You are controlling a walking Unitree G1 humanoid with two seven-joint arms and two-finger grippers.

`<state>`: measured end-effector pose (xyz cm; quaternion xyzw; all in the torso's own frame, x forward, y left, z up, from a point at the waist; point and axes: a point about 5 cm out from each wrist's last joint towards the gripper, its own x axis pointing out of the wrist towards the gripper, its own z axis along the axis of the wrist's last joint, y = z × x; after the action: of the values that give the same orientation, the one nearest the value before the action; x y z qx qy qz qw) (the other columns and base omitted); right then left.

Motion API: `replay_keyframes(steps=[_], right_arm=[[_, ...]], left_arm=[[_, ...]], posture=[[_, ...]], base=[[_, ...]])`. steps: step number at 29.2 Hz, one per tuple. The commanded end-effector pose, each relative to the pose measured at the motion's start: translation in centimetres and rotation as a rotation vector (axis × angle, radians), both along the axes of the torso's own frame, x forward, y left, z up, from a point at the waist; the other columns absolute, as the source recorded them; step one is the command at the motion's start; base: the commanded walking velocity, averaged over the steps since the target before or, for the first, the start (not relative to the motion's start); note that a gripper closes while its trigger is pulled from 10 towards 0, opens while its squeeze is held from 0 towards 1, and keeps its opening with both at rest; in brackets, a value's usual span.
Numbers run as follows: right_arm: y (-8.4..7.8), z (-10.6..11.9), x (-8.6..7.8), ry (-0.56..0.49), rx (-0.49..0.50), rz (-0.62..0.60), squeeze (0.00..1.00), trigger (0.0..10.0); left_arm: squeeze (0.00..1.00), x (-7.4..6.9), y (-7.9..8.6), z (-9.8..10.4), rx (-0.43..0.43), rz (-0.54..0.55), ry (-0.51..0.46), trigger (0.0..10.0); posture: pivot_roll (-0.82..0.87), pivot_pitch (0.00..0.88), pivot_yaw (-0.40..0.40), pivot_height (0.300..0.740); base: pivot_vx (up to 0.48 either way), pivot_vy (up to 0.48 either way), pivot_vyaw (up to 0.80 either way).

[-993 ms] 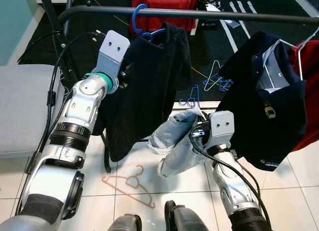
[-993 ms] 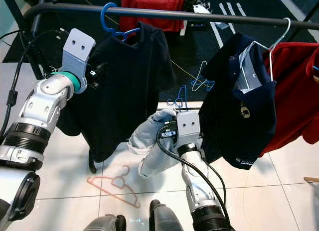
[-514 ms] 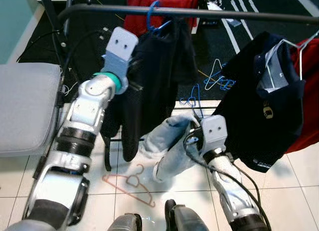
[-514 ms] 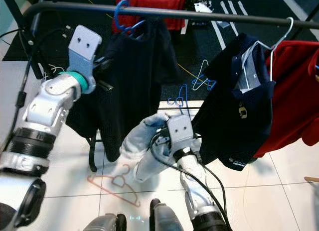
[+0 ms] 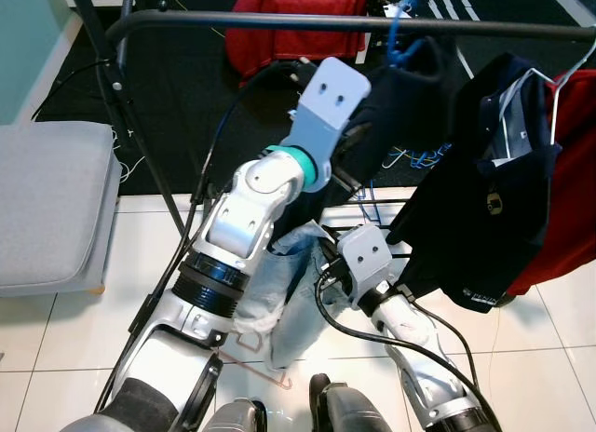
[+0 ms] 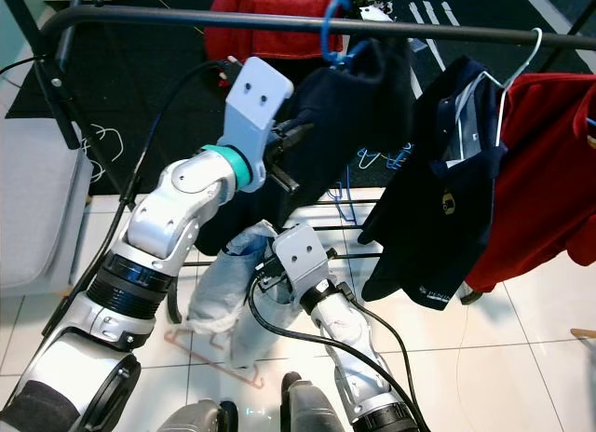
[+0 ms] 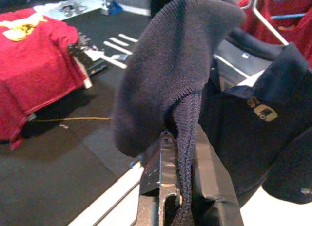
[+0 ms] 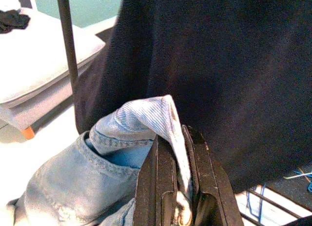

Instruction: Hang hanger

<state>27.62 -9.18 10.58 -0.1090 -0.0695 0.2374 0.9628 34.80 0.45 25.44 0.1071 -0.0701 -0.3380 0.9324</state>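
The blue hanger [image 6: 337, 32] hooks over the black rail [image 6: 186, 20], carrying a dark sweater [image 7: 170, 65]. My left gripper [image 7: 176, 187] pinches that sweater's knit edge just below. My right gripper [image 8: 178, 187], lower down, clamps pale jeans [image 8: 83, 187].

Three hung garments [image 6: 438, 199]; one jeans [image 6: 228, 292]; several hangers [image 6: 337, 27].

Left gripper [image 7: 178, 197] is clamped on a dark sweater [image 6: 358, 106] hung by a blue hanger [image 6: 337, 36] from the rail [image 6: 186, 20]. Bare rail lies to the gripper's left. To its right, a navy polo [image 6: 447, 199] and red garment [image 6: 540, 171] crowd the rail. Below, jeans [image 6: 237, 292] pinched in the right gripper [image 8: 178, 206] block the way down.
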Motion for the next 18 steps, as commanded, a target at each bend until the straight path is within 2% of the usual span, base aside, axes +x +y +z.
replay_keyframes(steps=[1,6,7,9,10,11,13,15,17,18], right_arm=[[0.1,0.2,-0.2,-0.007,0.0,0.009,0.0,10.0],[0.1,0.2,-0.2,-0.006,0.0,0.01,0.0,10.0],[0.3,0.3,-0.2,-0.008,0.005,0.011,0.0,10.0],[0.3,0.3,-0.2,-0.008,0.005,0.011,0.0,10.0],[0.4,0.4,-0.2,-0.008,0.009,0.014,0.0,10.0],[0.4,0.4,-0.2,-0.008,0.009,0.014,0.0,10.0],[0.7,0.7,-0.2,-0.01,0.015,0.021,0.0,10.0],[0.7,0.7,-0.2,-0.01,0.015,0.021,0.0,10.0],[0.9,0.8,-0.2,-0.012,0.018,0.024,0.0,10.0],[0.9,0.8,-0.2,-0.012,0.018,0.024,0.0,10.0]], left_arm=[[0.0,-0.4,-0.9,1.2,-0.013,-0.026,-0.043,10.0],[0.0,-0.2,-1.2,1.1,-0.01,-0.003,-0.03,10.0],[0.0,0.8,-1.3,1.2,-0.023,0.058,-0.004,10.0],[0.0,0.8,-1.3,1.2,-0.023,0.058,-0.004,10.0],[0.0,1.6,-1.5,1.2,-0.03,0.106,0.024,10.0],[0.0,1.6,-1.5,1.2,-0.03,0.106,0.024,10.0],[0.0,3.1,-2.3,0.0,0.032,0.166,0.076,10.0],[0.0,3.1,-2.3,0.0,0.032,0.166,0.076,10.0],[0.0,3.6,-2.5,-1.0,0.086,0.198,0.097,10.0],[0.0,3.6,-2.5,-1.0,0.086,0.198,0.097,10.0]], posture=[[-0.09,0.099,0.044,0.74],[-0.09,0.099,0.044,0.74],[-0.08,0.113,0.055,0.74],[-0.08,0.113,0.055,0.74],[-0.08,0.113,0.053,0.74],[-0.08,0.113,0.053,0.74],[-0.08,0.127,0.055,0.74],[-0.08,0.127,0.055,0.74],[-0.08,0.126,0.056,0.74],[-0.08,0.126,0.056,0.74]], base=[[0.0,0.0,0.0],[0.0,0.0,0.0],[0.0,0.0,0.0],[0.0,0.0,0.0],[0.0,0.0,0.0],[0.0,0.0,0.0],[0.0,0.0,0.0],[0.0,0.0,0.0],[0.0,0.0,0.0],[0.0,0.0,0.0]])
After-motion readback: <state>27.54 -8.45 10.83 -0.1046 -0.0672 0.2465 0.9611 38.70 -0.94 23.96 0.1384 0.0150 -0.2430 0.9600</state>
